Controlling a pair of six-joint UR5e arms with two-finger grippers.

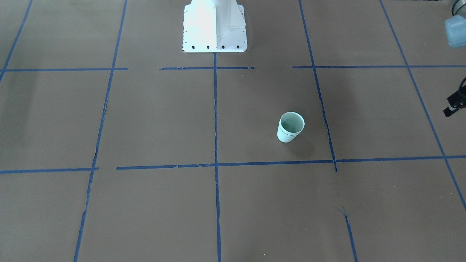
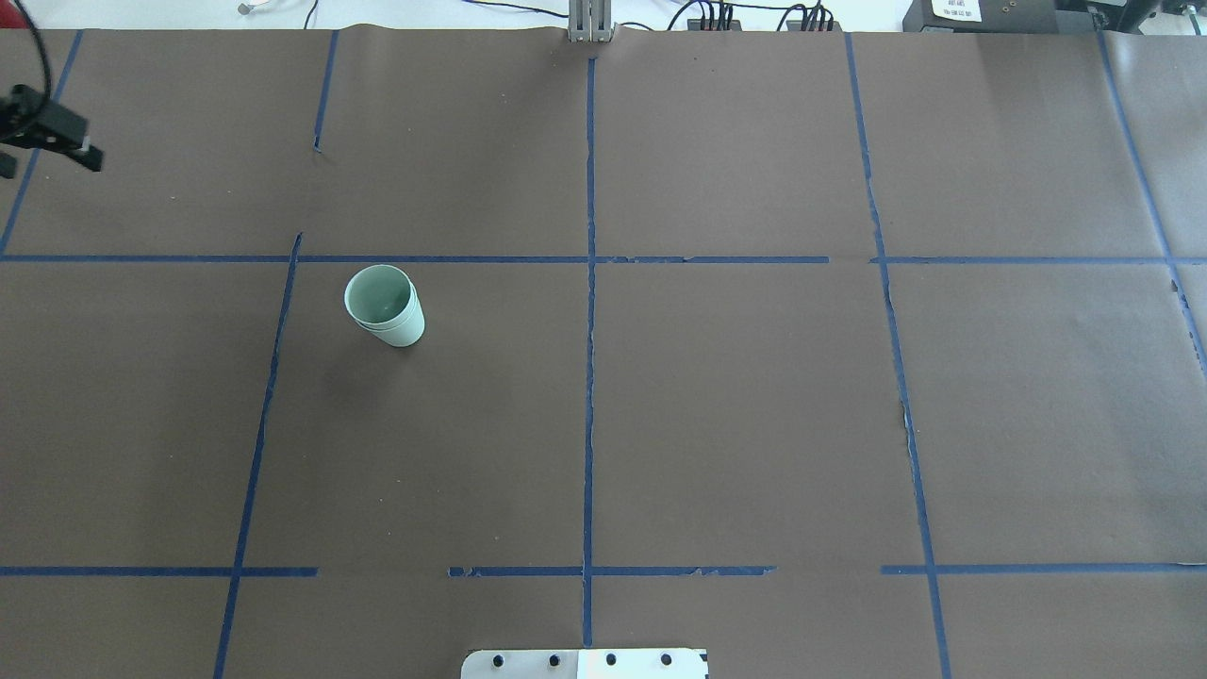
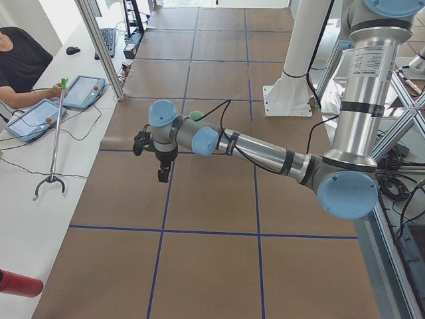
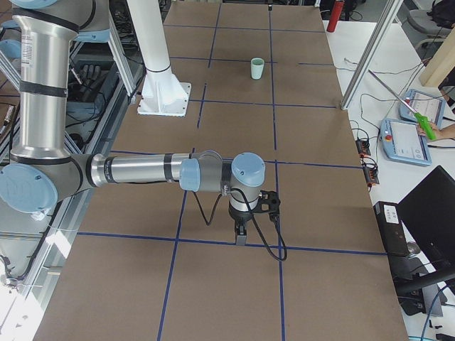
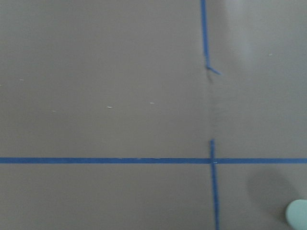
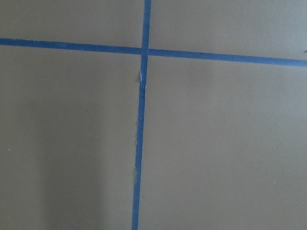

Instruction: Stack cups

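Two pale mint-green cups (image 1: pixel 290 127) stand nested one inside the other, upright on the brown table left of its middle in the overhead view (image 2: pixel 384 306). They show small in the right exterior view (image 4: pixel 257 68), and a sliver of them shows at the left wrist view's bottom right corner (image 5: pixel 298 215). My left gripper (image 2: pixel 52 141) hangs above the table's far left corner, well away from the cups, holding nothing; it is open. My right gripper (image 4: pixel 241 234) shows only in the right exterior view, pointing down over bare table, far from the cups; it is open.
Brown paper with a grid of blue tape lines (image 2: pixel 589 377) covers the table. The white robot base (image 1: pixel 214 25) stands at the robot's side of the table. Operators' tablets (image 3: pixel 83 90) and a grabber stick (image 3: pixel 56 139) lie on the side bench.
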